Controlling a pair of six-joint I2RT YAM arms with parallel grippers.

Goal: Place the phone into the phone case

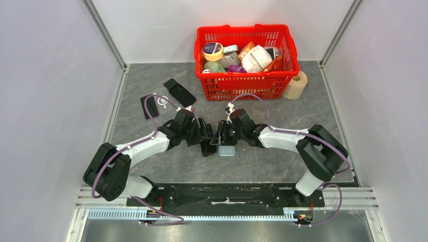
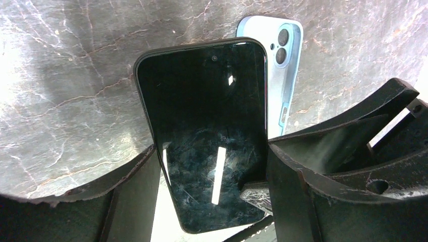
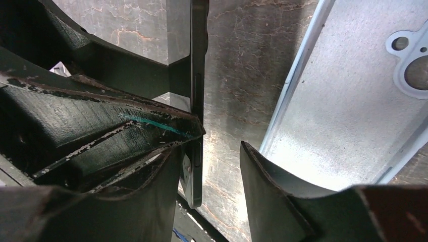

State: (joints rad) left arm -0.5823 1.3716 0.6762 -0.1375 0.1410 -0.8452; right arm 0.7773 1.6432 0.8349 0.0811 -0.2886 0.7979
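Observation:
My left gripper (image 1: pixel 208 143) (image 2: pixel 211 148) is shut on a black phone (image 2: pixel 202 126), gripping its long edges and holding it tilted above the table centre. A light blue phone case (image 1: pixel 226 150) lies flat on the table just behind and beside the phone; it also shows in the left wrist view (image 2: pixel 285 75) and the right wrist view (image 3: pixel 353 101). My right gripper (image 1: pixel 220 137) (image 3: pixel 214 151) is open and straddles the phone's lower end, seen edge-on (image 3: pixel 198 91). One finger is against the phone; the other finger (image 3: pixel 282 201) stands apart.
A red basket (image 1: pixel 242 86) full of small items stands at the back. A tape roll (image 1: pixel 297 84) is at its right. A black phone (image 1: pixel 180 92), a clear case (image 1: pixel 161 99) and another dark phone (image 1: pixel 149 107) lie at the back left.

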